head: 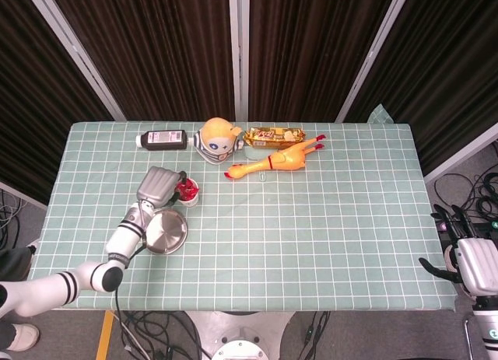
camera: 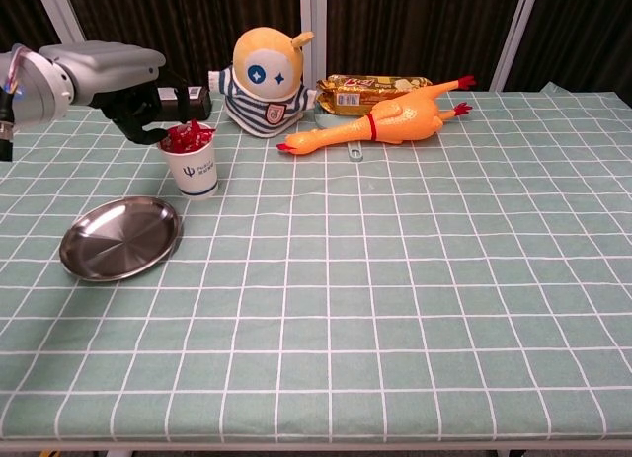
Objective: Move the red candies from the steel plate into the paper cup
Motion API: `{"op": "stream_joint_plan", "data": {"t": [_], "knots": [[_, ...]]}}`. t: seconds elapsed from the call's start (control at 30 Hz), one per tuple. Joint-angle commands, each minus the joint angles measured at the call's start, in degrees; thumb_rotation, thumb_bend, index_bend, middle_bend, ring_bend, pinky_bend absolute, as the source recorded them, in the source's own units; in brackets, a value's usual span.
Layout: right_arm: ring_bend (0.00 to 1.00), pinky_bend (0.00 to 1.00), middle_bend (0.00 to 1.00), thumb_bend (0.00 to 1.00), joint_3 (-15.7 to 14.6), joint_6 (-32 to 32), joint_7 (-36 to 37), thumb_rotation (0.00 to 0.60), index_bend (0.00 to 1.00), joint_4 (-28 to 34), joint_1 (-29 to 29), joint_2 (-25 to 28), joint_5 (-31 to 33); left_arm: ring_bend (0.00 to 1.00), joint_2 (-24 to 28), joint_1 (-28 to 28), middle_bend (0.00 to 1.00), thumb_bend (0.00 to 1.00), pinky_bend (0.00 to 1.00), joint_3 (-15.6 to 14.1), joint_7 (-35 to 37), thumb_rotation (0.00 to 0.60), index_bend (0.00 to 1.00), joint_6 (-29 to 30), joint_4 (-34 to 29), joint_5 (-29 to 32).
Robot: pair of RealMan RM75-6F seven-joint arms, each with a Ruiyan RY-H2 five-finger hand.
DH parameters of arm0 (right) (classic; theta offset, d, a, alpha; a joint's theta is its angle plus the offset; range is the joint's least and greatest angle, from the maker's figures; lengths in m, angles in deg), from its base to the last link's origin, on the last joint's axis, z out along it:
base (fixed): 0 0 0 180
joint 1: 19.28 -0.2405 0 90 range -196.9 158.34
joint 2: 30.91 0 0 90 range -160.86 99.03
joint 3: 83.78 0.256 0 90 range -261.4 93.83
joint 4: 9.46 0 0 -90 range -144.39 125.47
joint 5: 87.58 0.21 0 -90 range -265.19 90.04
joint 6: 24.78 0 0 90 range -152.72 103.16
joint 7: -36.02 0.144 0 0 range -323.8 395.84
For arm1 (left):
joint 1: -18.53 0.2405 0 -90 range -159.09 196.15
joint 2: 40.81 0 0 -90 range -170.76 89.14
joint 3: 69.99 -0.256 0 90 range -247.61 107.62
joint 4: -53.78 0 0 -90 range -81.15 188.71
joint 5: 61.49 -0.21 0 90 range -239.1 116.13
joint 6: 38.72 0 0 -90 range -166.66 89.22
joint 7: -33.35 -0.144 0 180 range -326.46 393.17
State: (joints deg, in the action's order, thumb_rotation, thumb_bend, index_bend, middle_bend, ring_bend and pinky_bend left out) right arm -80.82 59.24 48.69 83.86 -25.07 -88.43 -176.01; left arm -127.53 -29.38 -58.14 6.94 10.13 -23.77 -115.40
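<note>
- Now the left hand point(camera: 148, 107) is hovering over the white paper cup point(camera: 197, 169) of red wrapped candies point(camera: 188, 136), fingers curled; whether it is holding one is unclear.
- Only the head view is showing the right hand point(head: 471, 260), idling off-table, fingers apart.
- Beside the cup, the round steel plate point(camera: 120, 238) is sitting bare.
</note>
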Motion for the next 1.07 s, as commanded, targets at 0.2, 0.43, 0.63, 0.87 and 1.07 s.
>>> {"op": "stream_joint_plan", "data": {"t": [0.2, 0.43, 0.63, 0.87, 1.07], "knots": [[0.01, 0.24, 0.21, 0.08, 0.1, 0.1, 0.1, 0.600, 0.04, 0.0, 0.0, 0.1, -0.2, 0.79, 3.1, 2.9, 0.88, 0.42, 0.98, -0.4, 2.2, 0.600, 0.37, 5.4, -4.6, -1.5], [0.01, 0.24, 0.21, 0.08, 0.2, 0.1, -0.2, 0.600, 0.04, -0.4, -0.2, 0.3, -0.2, 0.65, 9.0, 12.4, 0.73, 0.38, 0.86, -2.3, 9.2, 0.600, 0.37, 18.7, -10.0, -7.8], [0.00, 0.17, 0.20, 0.10, 0.2, 0.3, -0.7, 0.600, 0.04, -1.6, -0.2, -0.3, -0.5, 0.39, 12.5, 21.8, 0.49, 0.28, 0.49, -6.1, 14.2, 0.600, 0.36, 29.0, -10.6, -12.3], [0.00, 0.10, 0.17, 0.15, -0.7, 1.1, -0.6, 0.600, 0.04, -2.8, 0.1, -1.8, -2.4, 0.30, 14.4, 30.3, 0.41, 0.25, 0.35, -10.3, 15.8, 0.600, 0.35, 38.5, -12.1, -17.7], [0.00, 0.10, 0.17, 0.13, -1.5, 2.4, -0.5, 0.600, 0.04, -3.2, 1.1, -2.6, -3.1, 0.30, 16.0, 35.0, 0.41, 0.25, 0.35, -13.2, 14.8, 0.600, 0.35, 41.7, -15.5, -20.8]]}}
